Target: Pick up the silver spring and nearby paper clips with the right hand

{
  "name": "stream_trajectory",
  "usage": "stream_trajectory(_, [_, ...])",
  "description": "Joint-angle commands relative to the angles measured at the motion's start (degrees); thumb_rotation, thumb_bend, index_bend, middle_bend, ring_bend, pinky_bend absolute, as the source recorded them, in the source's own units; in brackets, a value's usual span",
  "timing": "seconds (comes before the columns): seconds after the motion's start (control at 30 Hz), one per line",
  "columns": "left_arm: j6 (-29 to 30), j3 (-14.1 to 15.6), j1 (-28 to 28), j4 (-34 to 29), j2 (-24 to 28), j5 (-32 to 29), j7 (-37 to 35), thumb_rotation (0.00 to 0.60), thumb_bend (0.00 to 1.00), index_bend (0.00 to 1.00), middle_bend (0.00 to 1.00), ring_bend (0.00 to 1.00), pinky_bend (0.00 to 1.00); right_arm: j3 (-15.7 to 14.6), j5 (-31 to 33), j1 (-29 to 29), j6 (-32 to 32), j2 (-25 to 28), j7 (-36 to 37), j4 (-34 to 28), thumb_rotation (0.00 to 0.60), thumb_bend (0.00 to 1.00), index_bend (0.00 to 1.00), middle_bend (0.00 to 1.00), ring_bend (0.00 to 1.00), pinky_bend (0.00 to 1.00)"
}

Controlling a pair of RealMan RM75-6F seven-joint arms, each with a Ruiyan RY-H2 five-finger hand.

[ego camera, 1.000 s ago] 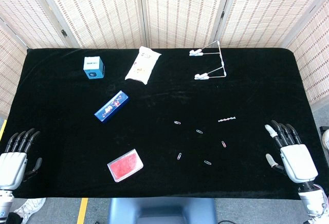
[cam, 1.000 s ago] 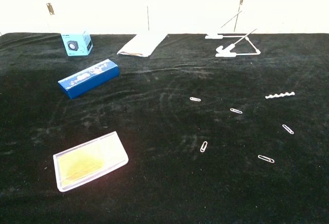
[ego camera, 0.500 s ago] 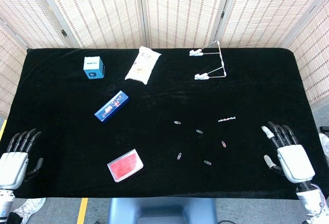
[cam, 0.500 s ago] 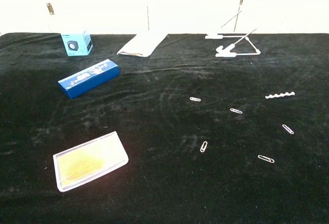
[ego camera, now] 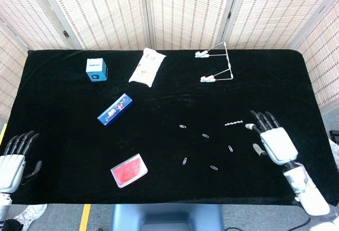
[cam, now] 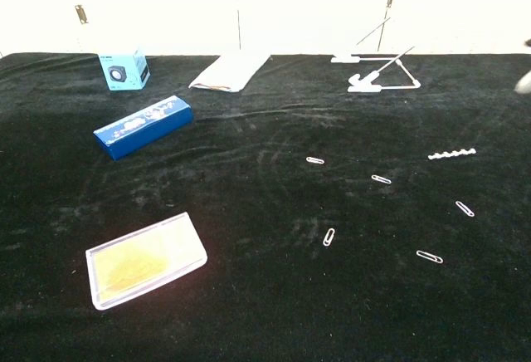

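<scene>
Five paper clips [ego camera: 205,135] lay scattered beside the silver spring [ego camera: 233,123] mid-table as I held my right hand [ego camera: 274,142] near it, fingers spread and empty, judging the reach begun and a careful pinch next.

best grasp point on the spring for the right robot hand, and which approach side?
Probably pinch the spring at its middle, across its thin width, coming from above. It lies flat on the black cloth, long axis roughly left-right, so no side gives room underneath. The right robot hand sits open just right of it; no paper clip touches it.
</scene>
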Motion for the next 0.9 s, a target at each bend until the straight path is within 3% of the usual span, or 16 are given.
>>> stream_trajectory(0.03, [0.12,-0.02,0.13,0.2,0.54,-0.07,-1.3,0.6,0.51,0.01,0.06,0.06,0.0,2.24,3.75,3.88,-4.4,-3.33,-2.87,2.61,0.6,0.36,0.26,0.0,0.0,0.0])
stream_trajectory(0.17, [0.28,-0.01,0.4,0.47,1.21,-0.31,-3.16,0.6,0.51,0.0,0.06,0.06,0.0,3.43,6.66,6.35,-6.93,-7.68,-3.24,6.98,0.6,0.36,0.28,0.0,0.0,0.0])
stream_trajectory(0.3, [0.85,-0.14,0.9,0.56,1.93,-0.72,-5.02,0.6,0.51,0.0,0.06,0.06,0.0,3.64,7.92,8.27,-8.4,-12.59,-1.72,12.68,0.6,0.36,0.39,0.0,0.0,0.0])
stream_trajectory(0.43, [1.65,-0.17,1.47,0.54,2.4,-0.8,-6.15,0.6,0.51,0.0,0.06,0.06,0.0,3.38,8.2,9.67,-9.06,-16.42,-1.45,17.48,0.6,0.36,0.44,0.0,0.0,0.0])
stream_trajectory(0.9, [2.31,0.16,2.06,0.72,3.32,0.03,-8.54,0.6,0.51,0.01,0.06,0.06,0.0,4.17,11.9,11.82,-8.88,-24.24,-4.38,26.14,0.6,0.36,0.44,0.0,0.0,0.0])
